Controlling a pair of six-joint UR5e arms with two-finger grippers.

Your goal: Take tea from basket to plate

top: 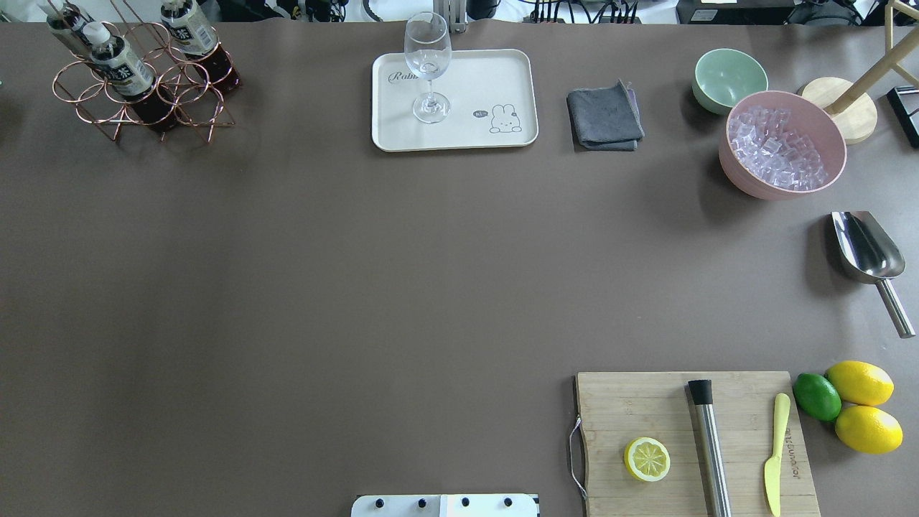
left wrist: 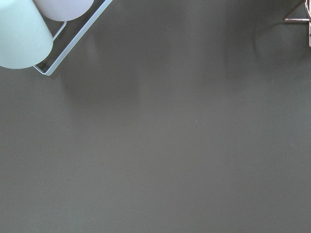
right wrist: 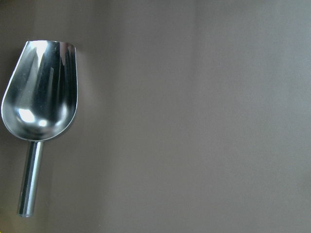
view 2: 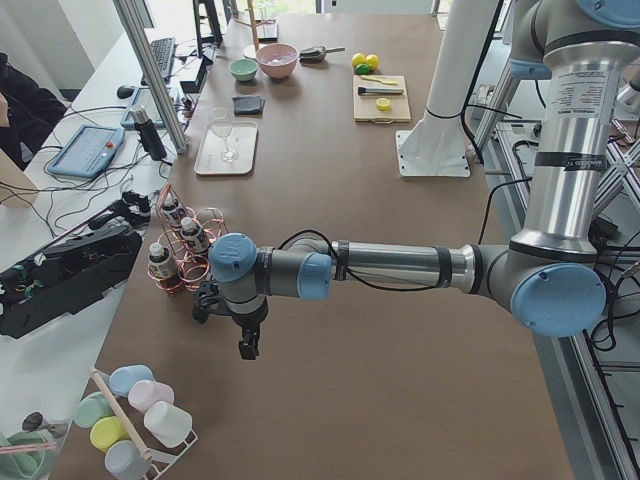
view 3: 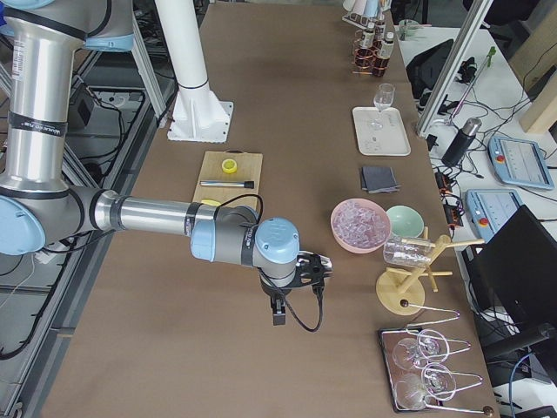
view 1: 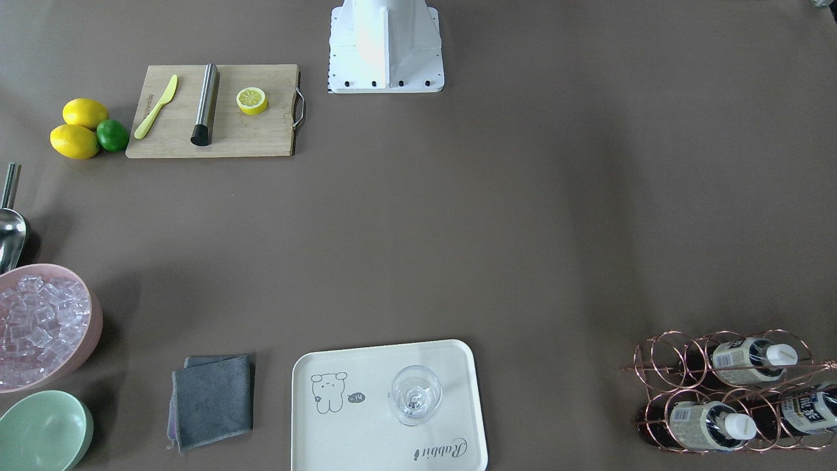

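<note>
The basket (top: 118, 118), a copper wire rack, stands at the table's far left corner and holds three tea bottles. One tea bottle (top: 126, 68) with a white cap leans in a front ring. The same rack (view 1: 660, 356) shows in the front-facing view. The plate (top: 474, 79) lies at the far middle with a wine glass (top: 428, 68) standing on it. My left gripper (view 2: 230, 312) hovers over the table just beside the basket (view 2: 185, 245); I cannot tell whether it is open. My right gripper (view 3: 305, 268) hovers near the pink bowl; I cannot tell its state.
A grey cloth (top: 604, 116), a green bowl (top: 729, 79), a pink bowl of ice (top: 782, 143) and a metal scoop (top: 865, 251) lie on the right. A cutting board (top: 646, 409) holds a lemon half, a metal rod and a knife. A cup rack (view 2: 135, 425) stands near the left arm.
</note>
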